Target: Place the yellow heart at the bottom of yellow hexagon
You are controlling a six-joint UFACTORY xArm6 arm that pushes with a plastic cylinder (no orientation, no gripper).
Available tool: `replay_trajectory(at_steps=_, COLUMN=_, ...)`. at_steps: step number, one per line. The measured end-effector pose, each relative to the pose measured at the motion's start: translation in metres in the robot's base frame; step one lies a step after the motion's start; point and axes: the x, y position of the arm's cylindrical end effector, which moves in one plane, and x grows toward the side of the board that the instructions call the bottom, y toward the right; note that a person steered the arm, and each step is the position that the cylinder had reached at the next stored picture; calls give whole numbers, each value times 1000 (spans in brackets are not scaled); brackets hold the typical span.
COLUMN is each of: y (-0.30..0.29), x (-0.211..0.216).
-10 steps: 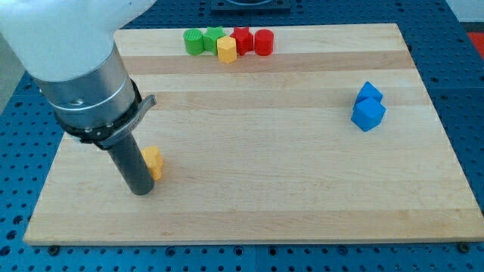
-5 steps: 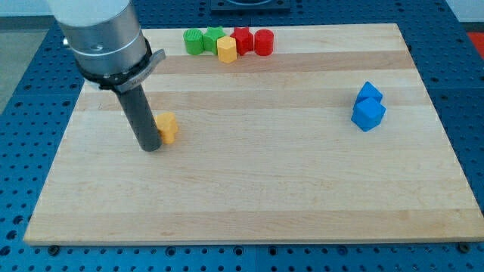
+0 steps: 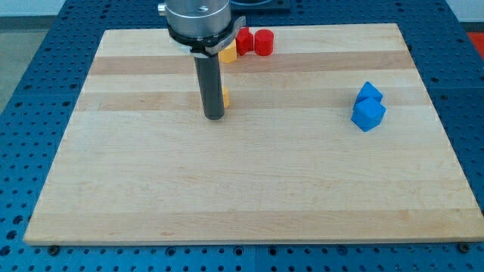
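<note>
The yellow heart [image 3: 225,97] lies on the wooden counter [image 3: 249,189] left of centre and toward the far edge, mostly hidden behind my rod, so only a sliver of it shows at the rod's right side and its shape cannot be made out here; my tip [image 3: 214,117] rests on the counter just near and left of that sliver, touching or almost touching it; I carry no fingers, only the rod, so nothing is clenched or grasped. Farther back, the yellow hexagon [image 3: 228,53] peeks out at the right of the arm's collar, with the heart nearer than it and a strip of bare wood between them; just right of the hexagon sit two red blocks [image 3: 254,41] side by side at the far edge, the right one a cylinder; well apart at the right of the counter two blue blocks [image 3: 368,106] stand touching, one behind the other.
</note>
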Motion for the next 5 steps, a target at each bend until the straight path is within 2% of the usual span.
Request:
replay_trajectory(at_steps=2, y=-5, x=-5)
replay_trajectory(at_steps=5, y=4, x=-50)
